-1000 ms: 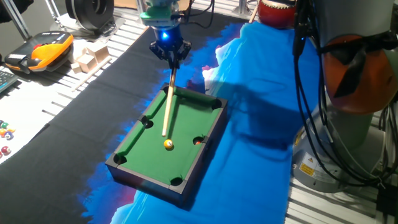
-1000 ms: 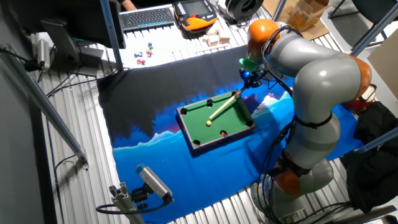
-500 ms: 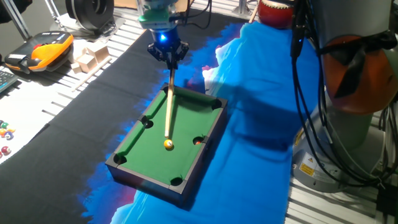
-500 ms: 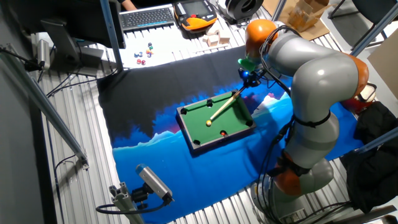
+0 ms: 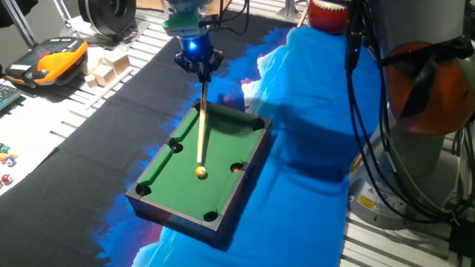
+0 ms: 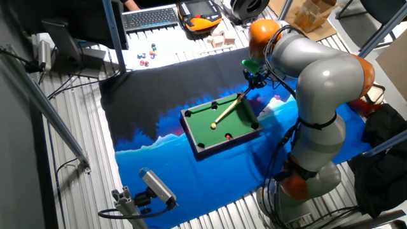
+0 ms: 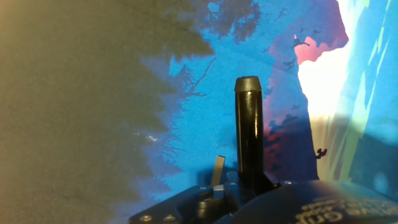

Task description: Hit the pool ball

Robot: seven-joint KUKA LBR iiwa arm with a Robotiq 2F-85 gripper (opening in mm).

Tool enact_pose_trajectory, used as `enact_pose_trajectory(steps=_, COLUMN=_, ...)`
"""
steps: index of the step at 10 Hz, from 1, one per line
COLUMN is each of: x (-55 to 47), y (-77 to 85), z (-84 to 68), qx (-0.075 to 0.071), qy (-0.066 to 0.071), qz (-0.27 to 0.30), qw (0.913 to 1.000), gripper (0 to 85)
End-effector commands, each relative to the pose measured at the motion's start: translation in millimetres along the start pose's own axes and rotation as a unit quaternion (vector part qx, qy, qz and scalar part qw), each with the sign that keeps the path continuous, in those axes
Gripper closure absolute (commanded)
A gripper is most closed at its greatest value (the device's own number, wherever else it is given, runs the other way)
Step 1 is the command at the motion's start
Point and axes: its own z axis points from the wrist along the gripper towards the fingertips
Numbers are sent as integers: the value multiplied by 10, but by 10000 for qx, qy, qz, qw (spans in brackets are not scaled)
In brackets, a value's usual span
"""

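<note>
The pool ball (image 5: pixel 201 172) is tiny, glossy and yellow-orange, and lies on the green felt of the mini pool table (image 5: pixel 175 180). It also shows in the other fixed view (image 6: pixel 213 126). My gripper (image 5: pixel 199 63) hangs above the table's far end, shut on a wooden cue stick (image 5: pixel 201 122). The cue slopes down and its tip stands just behind the ball, a small gap or light touch; I cannot tell which. The other fixed view shows the gripper (image 6: pixel 254 75) and the cue (image 6: pixel 229 108). In the hand view the cue's black butt (image 7: pixel 247 130) stands up between the jaws of my gripper (image 7: pixel 236 186).
A reddish ball (image 5: pixel 237 167) lies by the right side pocket. Blue and black cloth (image 5: pixel 297 119) covers the table. Wooden blocks (image 5: pixel 107 67), an orange pendant (image 5: pixel 52 59) and small coloured balls (image 5: pixel 7 159) lie at the left. The robot base (image 5: pixel 423 96) stands at the right.
My gripper has shifted slightly forward and left, and the cue tip has swung a little towards the ball. The ball has not moved.
</note>
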Motion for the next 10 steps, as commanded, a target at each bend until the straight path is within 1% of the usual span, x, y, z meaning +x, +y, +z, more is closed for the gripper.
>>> enact_pose_trajectory(steps=1, x=-5, y=1, z=-3, qx=3, qy=-10, qz=-13, qw=10000, gripper=850)
enact_pose_trajectory(steps=2, x=-1, y=3, z=-6, qx=3, qy=-10, qz=-13, qw=10000, gripper=850)
enact_pose_trajectory(steps=3, x=7, y=2, z=-10, qx=-28, qy=18, qz=-15, qw=10000, gripper=850)
enact_pose_trajectory(steps=4, x=31, y=3, z=-9, qx=-35, qy=29, qz=-8, qw=10000, gripper=850)
enact_pose_trajectory(steps=6, x=107, y=5, z=5, qx=55, qy=-39, qz=43, qw=10000, gripper=850)
enact_pose_trajectory(steps=7, x=170, y=-16, z=-13, qx=1, qy=23, qz=31, qw=10000, gripper=850)
enact_pose_trajectory(steps=8, x=304, y=-65, z=-57, qx=-36, qy=108, qz=48, qw=9999, gripper=850)
enact_pose_trajectory(steps=9, x=423, y=-104, z=-72, qx=-42, qy=139, qz=130, qw=9998, gripper=850)
enact_pose_trajectory(steps=10, x=509, y=-122, z=-56, qx=15, qy=100, qz=163, qw=9998, gripper=850)
